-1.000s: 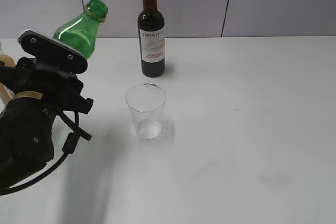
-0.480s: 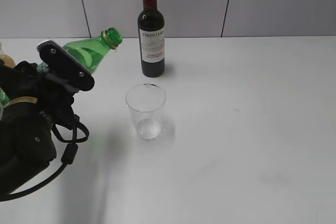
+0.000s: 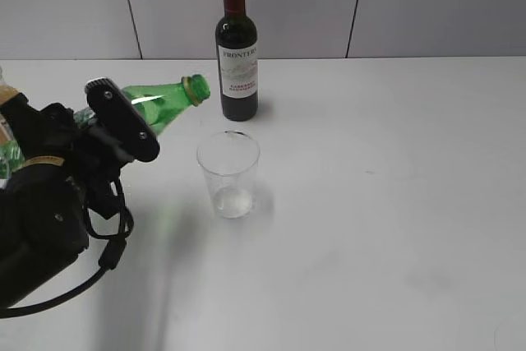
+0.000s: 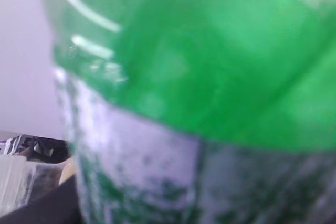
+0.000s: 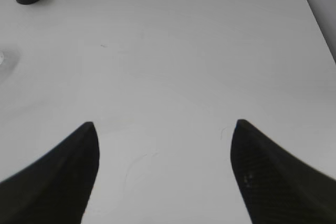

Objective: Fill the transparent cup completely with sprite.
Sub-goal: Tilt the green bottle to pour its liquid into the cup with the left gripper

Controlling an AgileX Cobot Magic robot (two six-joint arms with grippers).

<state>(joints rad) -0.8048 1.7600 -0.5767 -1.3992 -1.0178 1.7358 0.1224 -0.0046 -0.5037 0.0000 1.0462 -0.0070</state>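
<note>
Nearest you, the left arm fills the lower left of the exterior view, and its pincer is hidden behind its own black body there. Your left wrist view is mostly filled by the green bottle and its pale label, so the pincer appears clamped on the bottle's body, though its fingers cannot be seen.

The bottle lies close to level. Its long axis runs left to right across the exterior view, the open neck pointing right and a touch upward, toward the wine bottle. The mouth sits up and left of the cup, not over its rim. No liquid can be seen leaving the neck.

Against the frames before, you have tipped the bottle well over: a second ago the neck pointed steeply up, half a second ago it slanted, and now it is almost flat, with the mouth carried rightward toward the cup. The cup and the wine bottle have not shifted.

The cup stands upright on the tabletop, mid-frame, in front of the wine bottle, with nothing in it.

Your right pincer hangs wide open over bare tabletop, holding nothing.
</note>
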